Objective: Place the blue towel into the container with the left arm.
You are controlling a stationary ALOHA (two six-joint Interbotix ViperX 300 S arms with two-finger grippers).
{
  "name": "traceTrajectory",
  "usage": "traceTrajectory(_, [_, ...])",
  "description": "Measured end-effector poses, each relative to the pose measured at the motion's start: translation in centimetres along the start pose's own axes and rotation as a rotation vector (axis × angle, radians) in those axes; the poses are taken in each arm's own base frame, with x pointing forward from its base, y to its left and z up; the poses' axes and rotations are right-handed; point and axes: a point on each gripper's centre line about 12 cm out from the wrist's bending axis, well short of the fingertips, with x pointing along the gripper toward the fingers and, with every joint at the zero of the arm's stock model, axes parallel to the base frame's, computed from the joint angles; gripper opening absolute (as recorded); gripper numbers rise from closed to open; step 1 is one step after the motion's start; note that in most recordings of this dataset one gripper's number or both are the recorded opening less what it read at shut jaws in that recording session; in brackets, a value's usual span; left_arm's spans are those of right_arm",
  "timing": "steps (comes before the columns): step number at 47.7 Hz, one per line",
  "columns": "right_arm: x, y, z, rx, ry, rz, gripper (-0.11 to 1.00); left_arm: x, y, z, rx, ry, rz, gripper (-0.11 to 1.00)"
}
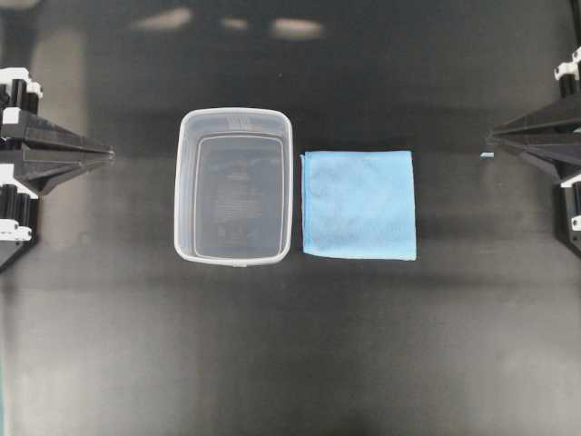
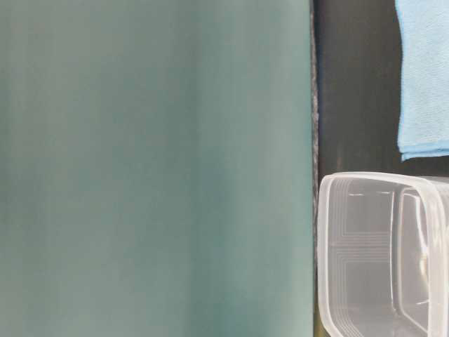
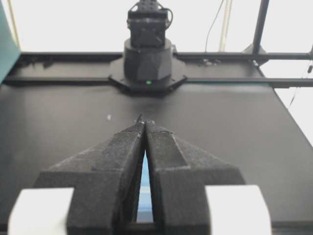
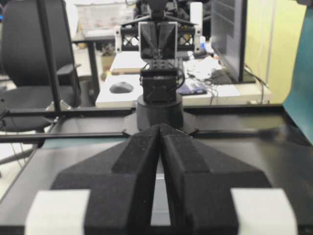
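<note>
The blue towel (image 1: 359, 204) lies flat on the black table, just right of the clear container (image 1: 233, 186), which stands empty. Both show again in the table-level view, the blue towel (image 2: 424, 77) at the top right and the container (image 2: 382, 253) at the bottom right. My left gripper (image 1: 109, 155) is shut at the left edge, well apart from the container, with nothing in it. In the left wrist view the left gripper (image 3: 145, 122) has its tips together. My right gripper (image 1: 490, 139) is shut at the right edge, empty; the right gripper (image 4: 160, 126) also closes to a point.
The opposite arm's base (image 3: 148, 58) stands at the far end of the table in the left wrist view. A teal panel (image 2: 154, 168) fills most of the table-level view. A desk with clutter (image 4: 195, 83) lies beyond the table.
</note>
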Motion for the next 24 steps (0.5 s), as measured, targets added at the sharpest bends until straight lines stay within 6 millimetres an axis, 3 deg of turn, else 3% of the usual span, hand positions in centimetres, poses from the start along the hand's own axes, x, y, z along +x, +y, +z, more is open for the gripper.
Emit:
traceTrajectory(3, [0.0, 0.0, 0.0, 0.003, -0.002, 0.001, 0.06, 0.1, -0.1, 0.0, -0.01, 0.009, -0.004, 0.05])
traceTrajectory(6, [0.0, 0.1, 0.0, 0.017, -0.001, 0.003, -0.01, 1.1, -0.2, -0.1, -0.038, 0.068, -0.011, 0.0])
traceTrajectory(24, [-0.1, 0.0, -1.3, 0.112, 0.11, -0.006, -0.01, 6.7, -0.2, 1.4, -0.04, 0.321, -0.002, 0.0])
